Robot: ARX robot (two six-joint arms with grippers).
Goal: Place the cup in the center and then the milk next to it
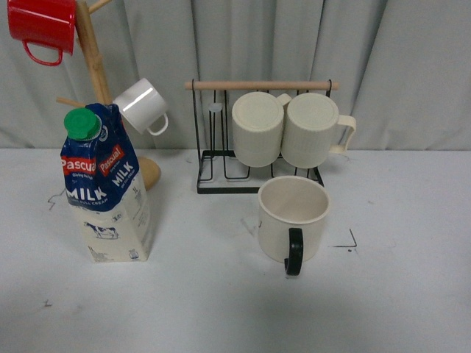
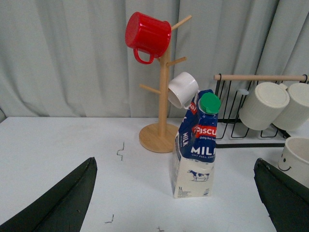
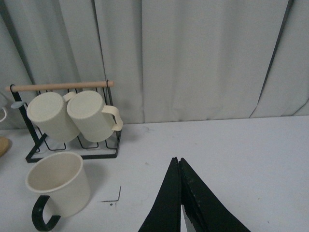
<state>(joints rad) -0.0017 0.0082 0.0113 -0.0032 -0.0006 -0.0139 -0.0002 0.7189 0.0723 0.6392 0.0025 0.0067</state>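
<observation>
My left claw [image 2: 174, 161] was open wide and held nothing. My right claw [image 3: 177, 162] was squeezed tight with nothing in it.

The cup [image 1: 292, 219] stood upright on the worktop [image 1: 221, 309], just in front of the wire rack [image 1: 221, 85]. Its black handle pointed at me. It sat a bit right of the middle. The milk carton [image 1: 107, 184] stood well apart from it on the left, near the foot of the wooden mug tree [image 1: 92, 51].

I thought a few things could go wrong. Two ribbed mugs [image 1: 257, 131] hung just behind the cup, so a claw that reached too far could bump them. The cup was wide, so a bad grip on its rim could let it slip or tip. The milk carton was tall and thin, so a push near its top could knock it over. A white mug [image 1: 143, 105] hung close to the carton's top, and a careless lift could hit it.
</observation>
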